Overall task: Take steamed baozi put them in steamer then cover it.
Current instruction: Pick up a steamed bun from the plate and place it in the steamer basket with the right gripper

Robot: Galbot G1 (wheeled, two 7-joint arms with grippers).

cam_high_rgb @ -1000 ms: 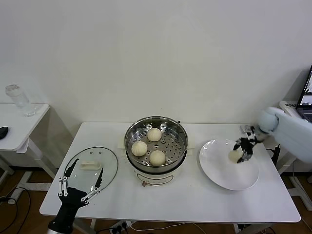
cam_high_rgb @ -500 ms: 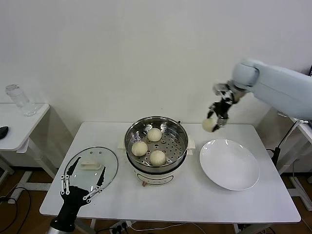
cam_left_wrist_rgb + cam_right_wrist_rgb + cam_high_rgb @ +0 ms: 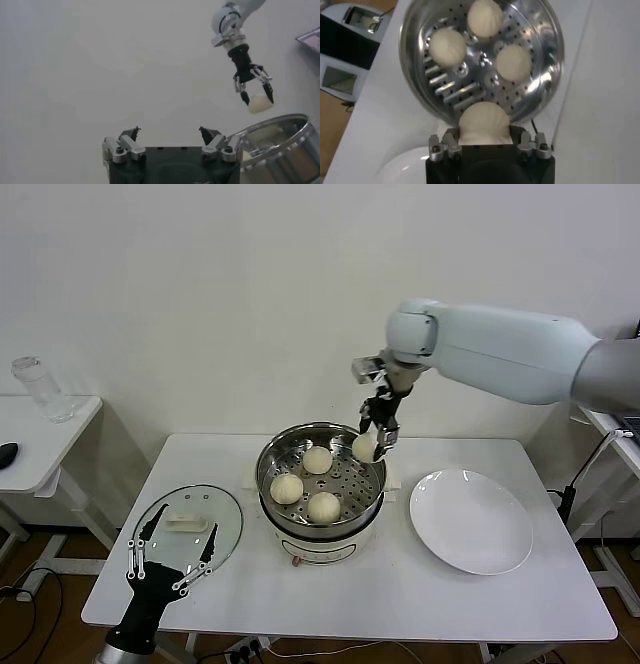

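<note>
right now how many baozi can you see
4. Three lie on the tray in the steamer: far baozi, left baozi, near baozi. The held baozi is in the right gripper, above the steamer's right rim.

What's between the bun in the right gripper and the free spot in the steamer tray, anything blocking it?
Nothing visible. The right gripper holds the fourth baozi above the steamer rim on its right side. The three buns inside sit left and centre, leaving bare tray below. The cover lies on the table, off the pot.
</note>
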